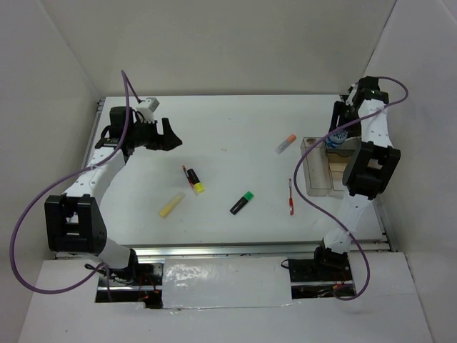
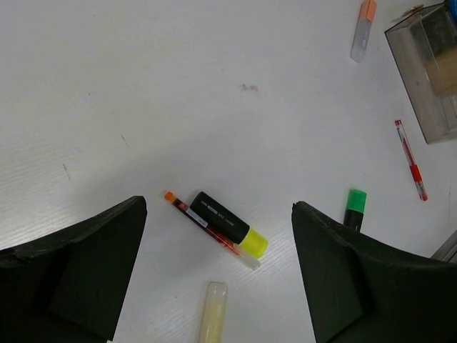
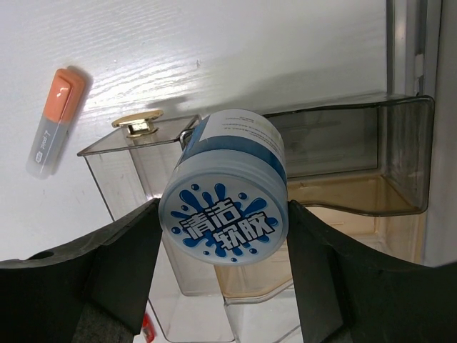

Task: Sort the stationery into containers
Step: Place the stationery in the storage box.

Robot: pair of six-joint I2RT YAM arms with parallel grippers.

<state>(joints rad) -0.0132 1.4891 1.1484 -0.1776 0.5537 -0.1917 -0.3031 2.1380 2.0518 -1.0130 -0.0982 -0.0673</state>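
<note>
stationery lies loose on the white table (image 2: 143, 86), and one piece is up in a claw. the right claw (image 3: 223, 246) squeezes the round tub (image 3: 223, 214) between its two black fingers, one on each side. the tub is smooth plastic, with a blue and white printed top. it hangs just over the smoky see-through organiser (image 3: 400, 136), a box with thin straight walls and a tan part inside. off to one side of this claw lies one white marker (image 3: 56, 118) with a rounded orange cap.

the left claw (image 2: 218, 214) is wide open and holds nothing. right under its gap lies a fat black highlighter with a yellow cap (image 2: 228, 224), touching a thin red pen (image 2: 187, 209). farther from the claw is one pale yellow stick (image 2: 213, 311), round and plain. beside one finger peeks a black highlighter with a green cap (image 2: 355, 204). farther out lies a second thin red pen (image 2: 410, 159). that makes two highlighters, two red pens, one stick, one marker and one tub.
</note>
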